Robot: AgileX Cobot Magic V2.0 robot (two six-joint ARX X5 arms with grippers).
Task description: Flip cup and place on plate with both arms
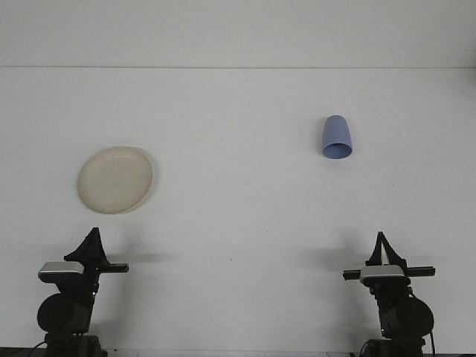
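Observation:
A blue cup [336, 137] lies on its side on the white table at the right rear, its open mouth toward the front. A round cream plate [116, 179] lies flat on the left side, with nothing on it. My left gripper [91, 236] rests low at the front left, just in front of the plate, its fingers meeting in a point with nothing held. My right gripper [382, 242] sits at the front right, well short of the cup, also shut and holding nothing.
The white table [238, 223] stretches between plate and cup. Its back edge meets a pale wall [238, 33]. Both arm bases stand at the near table edge.

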